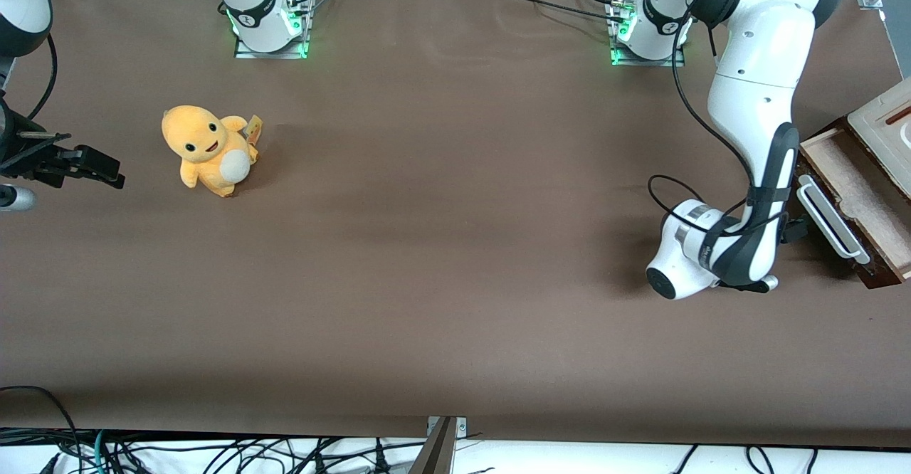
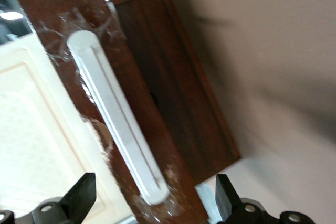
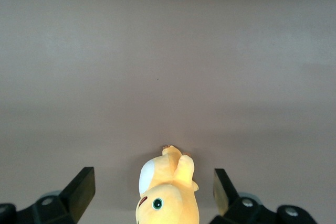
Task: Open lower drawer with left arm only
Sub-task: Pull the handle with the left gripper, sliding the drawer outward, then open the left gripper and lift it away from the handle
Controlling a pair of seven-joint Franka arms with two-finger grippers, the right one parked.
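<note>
Gripper [image 2: 152, 203] wide open, holding nothing, fingers [image 2: 81, 195] short of one end of handle [image 2: 118, 121], apart from bar.

Drawer [image 1: 850, 200] at working arm's end of table, already partly out, tan inside showing under cream top panel [image 1: 890, 129].

Risk: grip lands at bar's end, off centre; uneven pull likely skews drawer, jams it, or fingers slip off rounded tip.

Drawer front faces arm; handle's long axis runs along front, diagonal in front view.
</note>
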